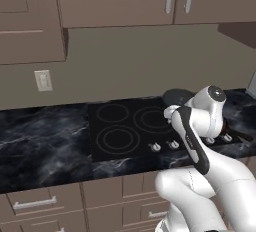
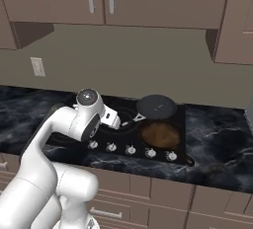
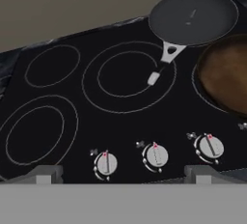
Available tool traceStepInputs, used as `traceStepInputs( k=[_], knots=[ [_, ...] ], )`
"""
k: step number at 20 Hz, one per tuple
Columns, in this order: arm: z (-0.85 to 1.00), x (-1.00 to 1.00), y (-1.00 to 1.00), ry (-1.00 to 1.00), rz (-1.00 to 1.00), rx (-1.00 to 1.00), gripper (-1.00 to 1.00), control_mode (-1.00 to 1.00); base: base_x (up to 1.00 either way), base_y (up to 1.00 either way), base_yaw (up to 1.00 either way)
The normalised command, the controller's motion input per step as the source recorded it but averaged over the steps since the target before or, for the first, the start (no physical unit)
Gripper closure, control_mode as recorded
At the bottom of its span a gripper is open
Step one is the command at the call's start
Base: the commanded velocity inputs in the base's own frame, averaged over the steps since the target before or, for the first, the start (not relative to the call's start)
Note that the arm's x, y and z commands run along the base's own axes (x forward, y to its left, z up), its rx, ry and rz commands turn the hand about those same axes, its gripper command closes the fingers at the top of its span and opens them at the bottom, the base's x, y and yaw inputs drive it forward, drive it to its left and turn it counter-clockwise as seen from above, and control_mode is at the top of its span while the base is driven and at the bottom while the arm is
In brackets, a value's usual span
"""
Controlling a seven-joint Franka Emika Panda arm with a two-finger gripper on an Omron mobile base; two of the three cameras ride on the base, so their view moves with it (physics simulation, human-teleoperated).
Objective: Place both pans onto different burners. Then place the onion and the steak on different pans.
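Fingers [image 3: 123, 175] spread apart above knobs [image 3: 155, 155], dark pan [image 3: 193, 16] beside brown pan [image 3: 226, 76]

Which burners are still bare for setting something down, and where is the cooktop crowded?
Bare: the big middle burner, crossed only by the dark pan's handle, and the two left burners, bordered by counter and the knobs. Crowded: the right end, where the dark pan and brown pan sit close together.

Left of the dark pan [image 3: 193, 16], three burner rings [image 3: 128, 76] are left bare; beside it the brown pan [image 3: 226, 76] blocks the right edge.
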Motion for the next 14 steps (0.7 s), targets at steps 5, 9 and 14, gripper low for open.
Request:
traceStepInputs(
  k=[5, 9, 14],
  knots=[
    [0.00, 0.00, 0.00, 0.00, 0.00, 0.00, -1.00, 1.00, -0.06, -0.42, 0.01],
    [0.00, 0.00, 0.00, 0.00, 0.00, 0.00, -1.00, 1.00, -0.09, -0.44, 0.01],
    [0.00, 0.00, 0.00, 0.00, 0.00, 0.00, -1.00, 1.00, -0.13, -0.45, 0.02]
  ],
)
